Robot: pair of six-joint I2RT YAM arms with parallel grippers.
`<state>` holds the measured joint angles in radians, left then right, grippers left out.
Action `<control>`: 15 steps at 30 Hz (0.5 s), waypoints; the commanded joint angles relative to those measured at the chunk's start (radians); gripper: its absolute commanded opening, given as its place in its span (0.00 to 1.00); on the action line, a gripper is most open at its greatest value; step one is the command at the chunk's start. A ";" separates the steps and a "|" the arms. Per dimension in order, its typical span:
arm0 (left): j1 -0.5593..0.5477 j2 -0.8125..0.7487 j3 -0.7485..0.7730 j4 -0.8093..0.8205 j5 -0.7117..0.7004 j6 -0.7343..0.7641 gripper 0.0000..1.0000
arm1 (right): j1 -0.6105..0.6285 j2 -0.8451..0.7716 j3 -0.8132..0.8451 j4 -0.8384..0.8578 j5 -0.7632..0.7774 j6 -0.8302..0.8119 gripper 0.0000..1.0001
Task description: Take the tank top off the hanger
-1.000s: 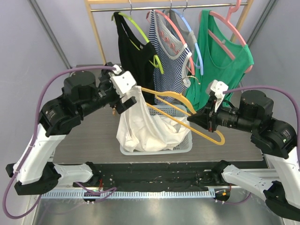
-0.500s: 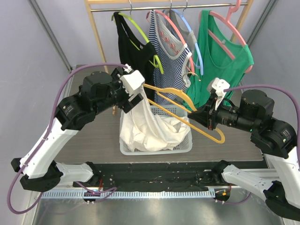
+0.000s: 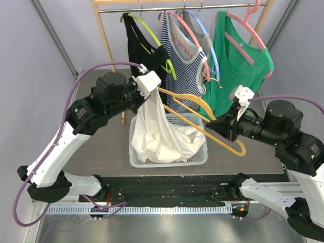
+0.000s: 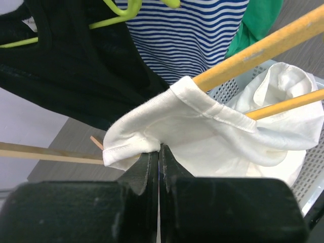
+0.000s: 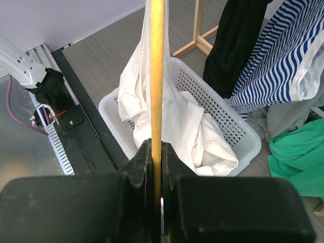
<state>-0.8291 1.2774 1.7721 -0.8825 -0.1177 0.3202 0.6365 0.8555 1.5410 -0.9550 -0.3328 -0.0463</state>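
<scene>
1. Grey tabletop [image 3: 96, 152] carries a white basket [image 3: 167, 163], with a clothes rail [image 3: 105, 38] of hung tops behind it.
2. Left gripper [image 4: 159, 152]: jaws pressed together on a fold of the white tank top [image 4: 202, 126] near its strap.
3. That strap is looped over one arm of the yellow hanger [image 3: 223, 143], so removal looks only partly done.
4. Most of the cloth hangs down into the basket.
5. Right gripper [image 5: 157, 147] is clamped on the hanger's bar; what remains is sliding the strap off.

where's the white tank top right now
In the top view the tank top hangs centre-left from the left end of the hanger. The left gripper pinches its edge, and it drapes down into the basket.
</scene>
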 commanded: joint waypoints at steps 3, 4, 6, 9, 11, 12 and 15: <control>0.016 -0.009 0.087 0.016 0.078 -0.036 0.00 | -0.003 -0.027 0.025 0.082 0.018 0.006 0.01; 0.019 -0.009 0.104 0.014 0.081 -0.038 0.00 | -0.003 -0.030 0.021 0.081 0.021 0.006 0.01; 0.033 -0.012 0.134 0.017 0.081 -0.035 0.00 | -0.003 -0.036 0.010 0.073 0.032 0.008 0.01; 0.051 -0.016 0.167 0.023 0.061 -0.017 0.00 | -0.003 -0.045 -0.007 0.059 0.038 0.016 0.01; 0.062 -0.021 0.174 0.030 0.046 -0.004 0.00 | -0.001 -0.061 -0.019 0.053 0.038 0.022 0.01; 0.064 -0.021 0.182 0.037 0.030 0.008 0.00 | -0.003 -0.065 -0.022 0.045 0.044 0.023 0.01; 0.076 -0.021 0.196 0.054 -0.006 0.023 0.00 | -0.003 -0.090 -0.038 0.018 0.044 0.034 0.01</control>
<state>-0.7708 1.2755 1.9221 -0.8921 -0.0715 0.3077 0.6365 0.7948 1.5108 -0.9585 -0.3035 -0.0406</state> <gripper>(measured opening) 0.012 0.089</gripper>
